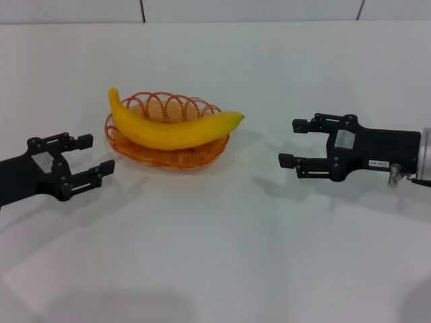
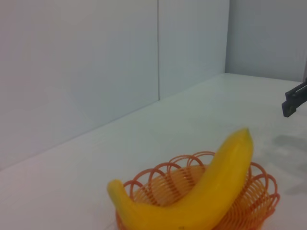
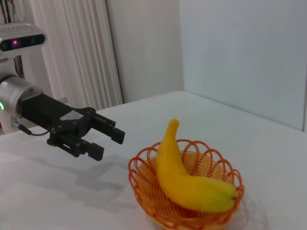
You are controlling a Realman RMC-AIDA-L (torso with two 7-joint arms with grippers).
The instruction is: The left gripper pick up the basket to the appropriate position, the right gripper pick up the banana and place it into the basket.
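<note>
— Hands first: where are they?
— Left hand sits just left of the basket, fingers spread, holding nothing. Right hand waits well to its right, also spread.
— Banana?
— Across the basket, both ends past the rim, hiding some of the weave. White bench; the wrist views crop the basket.

- The banana lies in the orange wire basket.
- My left gripper hovers nearby, fingers apart, over the white table.
</note>
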